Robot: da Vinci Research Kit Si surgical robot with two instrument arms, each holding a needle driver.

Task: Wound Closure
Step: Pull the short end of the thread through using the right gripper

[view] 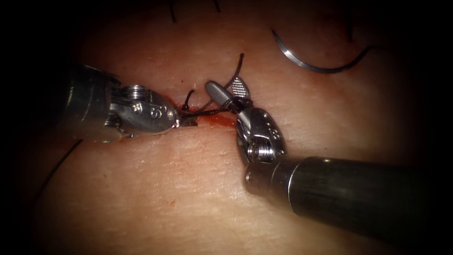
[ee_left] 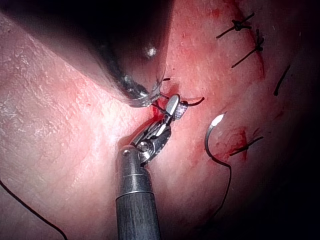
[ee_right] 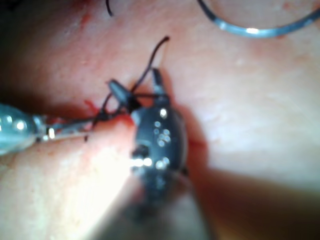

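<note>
At the middle of the pale pink pork-belly tissue (view: 188,189), where red fluid (view: 217,120) is pooling along the short cut (view: 207,118), the two steel needle drivers are meeting over a strand of dark braided thread (view: 207,112). The left arm's tool (view: 181,122) is reaching in from the left of the cut with its jaws pressed together on the thread right at the wound edge. The right arm's tool (view: 231,92) is sitting just right of the cut with its jaws spread apart, and the thread is lying wrapped around the base of those jaws, one free end (view: 240,59) rising away over the tissue. Neither tool is holding the curved silver needle (view: 311,63); it is lying flat on the tissue well to the right of the cut, out of the tissue, with thread trailing from its end.

Judging the risks: the wrap is sitting loosely on open jaws, so it could slide off. Because the left tool is gripping so close to the wound edge, a hard pull could tear the tissue. The loose needle could be dragged by its own thread.
</note>
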